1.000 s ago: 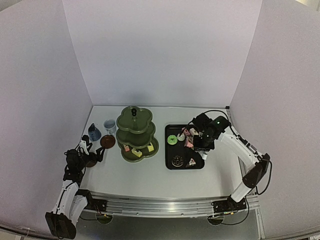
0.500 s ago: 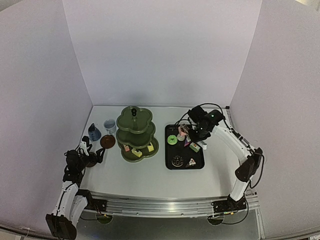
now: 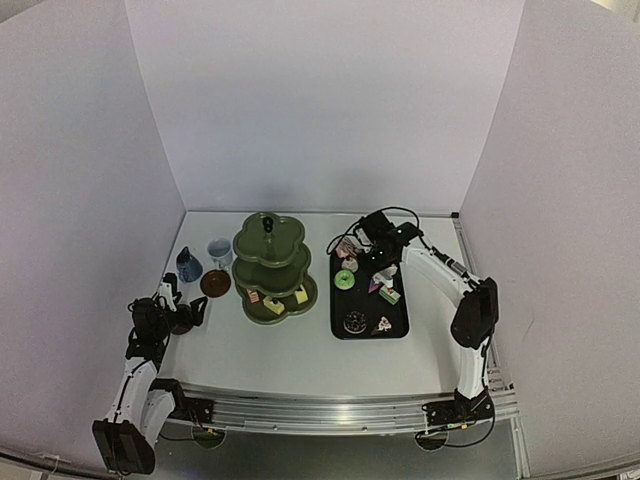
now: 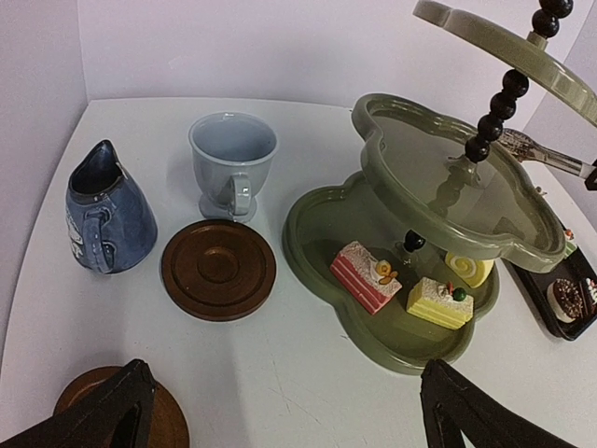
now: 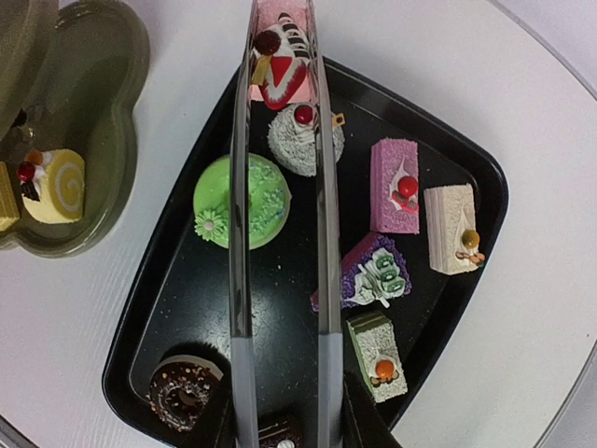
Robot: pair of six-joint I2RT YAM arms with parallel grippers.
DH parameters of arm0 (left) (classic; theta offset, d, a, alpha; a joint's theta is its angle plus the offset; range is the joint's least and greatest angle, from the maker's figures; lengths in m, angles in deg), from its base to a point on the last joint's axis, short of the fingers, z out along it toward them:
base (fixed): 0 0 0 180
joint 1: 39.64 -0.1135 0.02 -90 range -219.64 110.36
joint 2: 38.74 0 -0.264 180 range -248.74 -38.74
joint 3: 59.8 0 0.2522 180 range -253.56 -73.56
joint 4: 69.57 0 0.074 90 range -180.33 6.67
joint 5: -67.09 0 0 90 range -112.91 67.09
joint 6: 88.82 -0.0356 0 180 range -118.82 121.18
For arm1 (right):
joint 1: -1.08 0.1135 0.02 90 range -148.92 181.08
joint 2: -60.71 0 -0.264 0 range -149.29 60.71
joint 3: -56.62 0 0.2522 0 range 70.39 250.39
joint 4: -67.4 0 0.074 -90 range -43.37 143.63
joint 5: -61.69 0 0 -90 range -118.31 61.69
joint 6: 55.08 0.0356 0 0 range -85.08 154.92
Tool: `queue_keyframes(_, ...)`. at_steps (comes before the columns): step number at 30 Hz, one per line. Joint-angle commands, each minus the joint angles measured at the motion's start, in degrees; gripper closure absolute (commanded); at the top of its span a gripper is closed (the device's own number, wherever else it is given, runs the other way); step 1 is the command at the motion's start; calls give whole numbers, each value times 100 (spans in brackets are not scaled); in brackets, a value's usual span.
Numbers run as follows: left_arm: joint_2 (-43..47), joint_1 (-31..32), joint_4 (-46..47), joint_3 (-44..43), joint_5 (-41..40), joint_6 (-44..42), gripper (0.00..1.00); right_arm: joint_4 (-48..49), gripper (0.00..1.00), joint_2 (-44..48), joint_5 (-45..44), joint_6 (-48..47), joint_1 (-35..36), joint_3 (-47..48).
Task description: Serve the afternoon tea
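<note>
Here, a pink cake [image 5: 280, 65] with cream, a chocolate swirl and a red berry sits pinched between the tips of the pale, glossy tongs [image 5: 241, 233], over the far left corner of the tray [image 5: 187, 299]. The right gripper [image 3: 372, 252] is clamped on the tongs' handle end, and the two slim blades run almost parallel.

The other cakes lie on the flat black tray:
- a round green cake [image 5: 242, 201] with a piped flower
- a grey frosted cupcake [image 5: 303, 138] with a cherry
- a pink slice [image 5: 395, 185] and a cream slice [image 5: 451, 227] side by side
- a purple cake [image 5: 371, 271]
- a green slice [image 5: 378, 355]
- a chocolate ring [image 5: 182, 392] at the near left corner

Left of the tray stands the olive-green stand [image 4: 317, 229], smooth and scalloped, with three tiers on a black beaded post. Its bottom tier holds a layered pink slice [image 4: 366, 276], a yellow square [image 4: 440, 302] and a swirl roll [image 4: 469, 269].

Further left, a footed pale cup [image 4: 233, 163] stands upright, with a ringed brown saucer [image 4: 219, 269] just beside it on the near side. A glazed dark-blue jug [image 4: 107, 219] is on their left.

The left gripper [image 4: 286, 366] hovers at the near left with its fingers spread wide and nothing between them. A second saucer [image 4: 107, 411] lies partly hidden under one finger.
</note>
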Motion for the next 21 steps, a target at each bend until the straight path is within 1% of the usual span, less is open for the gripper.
queue_keyframes(1,-62,-34,97,-59,52,-88,0,298,96,66,-322,-17,93,54)
queue_keyframes(4,-49,-43,101,-54,47,-119,0,189,96,245,-447,17,93,-225)
queue_keyframes(6,-86,-42,122,-41,47,-128,0,195,96,291,-221,-70,95,-261)
queue_keyframes(11,-178,-41,257,-3,94,-108,0,256,97,-77,730,-167,103,261)
queue_keyframes(13,-148,-45,233,-12,93,-121,0,315,97,-243,946,-168,124,423)
queue_keyframes(21,-101,-58,238,-5,52,-137,0,451,97,-623,1353,15,253,633)
